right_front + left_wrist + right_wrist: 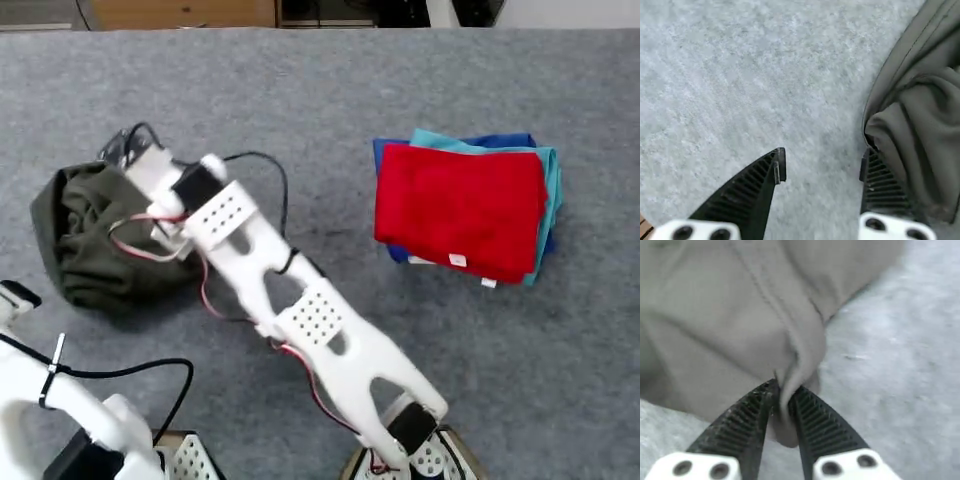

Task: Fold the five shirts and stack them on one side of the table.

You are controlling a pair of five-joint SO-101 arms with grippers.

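Observation:
A crumpled olive-green shirt (85,240) lies at the table's left. My right arm stretches across to it, and my right gripper (785,395) is shut on a fold of that olive shirt (740,325). A stack of folded shirts sits at the right, a red shirt (460,205) on top of teal and blue ones. My left gripper (822,162) stands open low over the grey table, beside the olive shirt (920,125).
The grey felt table (330,100) spreads wide between the olive heap and the stack. Black and red cables (265,175) trail along the right arm. The left arm's base (90,430) sits at the front left corner.

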